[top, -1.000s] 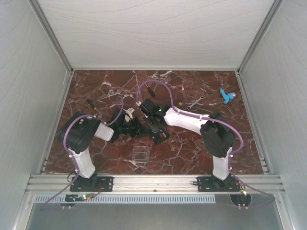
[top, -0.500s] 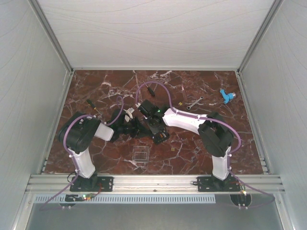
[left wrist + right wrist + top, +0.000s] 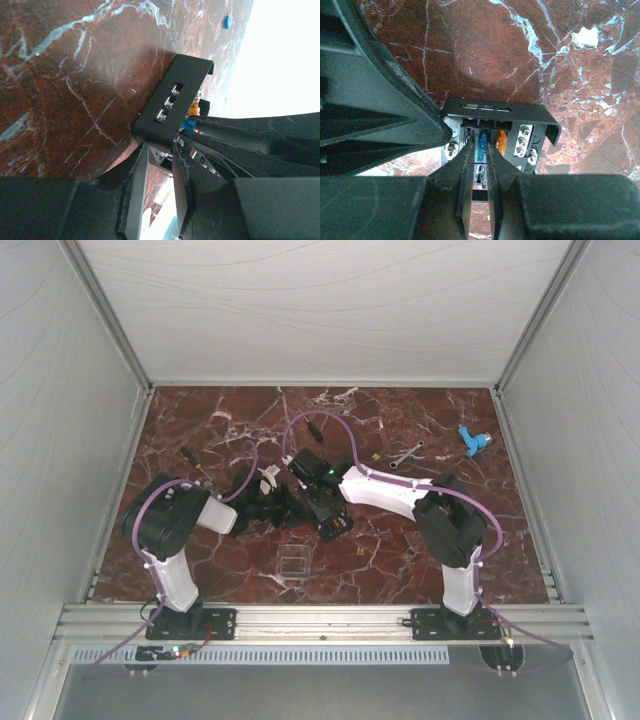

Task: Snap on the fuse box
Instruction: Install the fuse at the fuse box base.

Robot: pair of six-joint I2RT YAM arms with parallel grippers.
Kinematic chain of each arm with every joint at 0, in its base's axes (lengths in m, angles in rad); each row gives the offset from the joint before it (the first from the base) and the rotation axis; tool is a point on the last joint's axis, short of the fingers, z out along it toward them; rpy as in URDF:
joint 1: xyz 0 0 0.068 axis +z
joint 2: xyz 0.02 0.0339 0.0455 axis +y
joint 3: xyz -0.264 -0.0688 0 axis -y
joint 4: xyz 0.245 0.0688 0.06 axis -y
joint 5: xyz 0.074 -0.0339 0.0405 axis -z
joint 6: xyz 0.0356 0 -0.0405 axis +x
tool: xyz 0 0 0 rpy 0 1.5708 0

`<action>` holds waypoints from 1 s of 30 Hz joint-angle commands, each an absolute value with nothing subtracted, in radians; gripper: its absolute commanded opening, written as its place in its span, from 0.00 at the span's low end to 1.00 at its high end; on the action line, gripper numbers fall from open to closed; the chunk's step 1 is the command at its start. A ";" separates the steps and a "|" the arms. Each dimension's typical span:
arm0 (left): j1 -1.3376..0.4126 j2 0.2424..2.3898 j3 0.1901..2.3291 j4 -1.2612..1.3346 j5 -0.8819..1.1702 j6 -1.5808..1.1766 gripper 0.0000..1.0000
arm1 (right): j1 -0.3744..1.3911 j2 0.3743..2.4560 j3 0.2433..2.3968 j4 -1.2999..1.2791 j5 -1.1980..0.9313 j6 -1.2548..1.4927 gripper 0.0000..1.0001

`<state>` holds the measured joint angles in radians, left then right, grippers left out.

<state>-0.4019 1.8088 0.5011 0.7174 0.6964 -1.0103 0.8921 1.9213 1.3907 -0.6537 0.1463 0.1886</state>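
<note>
The fuse box (image 3: 336,525) is a small black box at mid-table where both arms meet. My left gripper (image 3: 292,506) holds it from the left. In the left wrist view the fingers (image 3: 159,147) are shut on the lower edge of the fuse box (image 3: 170,100). My right gripper (image 3: 324,508) reaches down onto it from the right. In the right wrist view its fingers (image 3: 480,147) stand slightly open on either side of a blue fuse (image 3: 481,142) seated in the fuse box (image 3: 500,112). An orange fuse (image 3: 501,141) sits beside the blue one.
A clear square lid (image 3: 292,563) lies just in front of the box. A black screwdriver (image 3: 190,457) lies at the left. A small wrench (image 3: 405,453) and a blue part (image 3: 472,440) lie at the back right. White walls enclose the table.
The right wrist has shifted a little toward the left arm above the fuse box. The left arm and the box have stayed where they were.
</note>
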 commanded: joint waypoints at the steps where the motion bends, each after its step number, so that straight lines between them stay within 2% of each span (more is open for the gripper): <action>1: -0.400 1.790 0.502 0.757 0.706 -1.014 0.25 | 0.899 1.878 1.410 -0.653 0.133 0.188 0.13; 14: -0.400 1.790 0.502 0.757 0.708 -1.014 0.25 | 0.900 1.869 1.402 -0.643 0.161 0.203 0.14; 19: -0.400 1.790 0.502 0.757 0.708 -1.014 0.25 | 0.900 1.878 1.399 -0.644 0.168 0.202 0.10; 25: -0.400 1.788 0.502 0.756 0.707 -1.014 0.25 | 0.900 1.896 1.388 -0.655 0.176 0.193 0.00; 30: -0.400 1.790 0.502 0.755 0.706 -1.014 0.25 | 0.887 1.901 1.361 -0.658 0.177 0.179 0.00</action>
